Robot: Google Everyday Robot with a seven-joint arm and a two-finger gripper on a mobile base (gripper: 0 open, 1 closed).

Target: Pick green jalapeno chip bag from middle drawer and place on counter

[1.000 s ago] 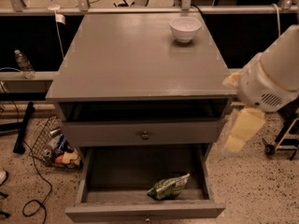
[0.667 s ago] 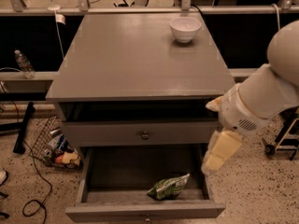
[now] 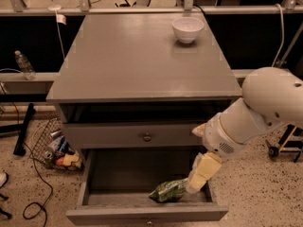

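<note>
Change from the earlier views: the white robot arm [image 3: 258, 119] has swung down and leftward. The cream-coloured pincer [image 3: 192, 187], previously level with the closed grey drawer front with a round dark knob [image 3: 118, 136], is now lowered into the open drawer below it. The bag, the bowl and the drawers lie where they did before.

Pincer: it hangs tip-down inside the wide shallow grey wooden middle drawer [image 3: 123, 174], at the drawer's right side. Its tip meets the right end of the small crinkled green jalapeno chip bag [image 3: 168, 191]. Whether it touches the bag or stands just over it cannot be told. The pincer is released.

Task item: the bag lies flat on the drawer floor, near the front wall and right of centre. It is green with pale patches, its surface creased, and its long axis runs roughly left to right. The drawer is pulled fully out, and the rest of its floor is bare.

Surroundings: the large smooth grey rectangular table [image 3: 137, 60] tops the cabinet. It carries a small round white bowl [image 3: 188, 29] near its far right corner. A wire basket of mixed items [image 3: 52, 145] stands on the speckled floor at the cabinet's left.
</note>
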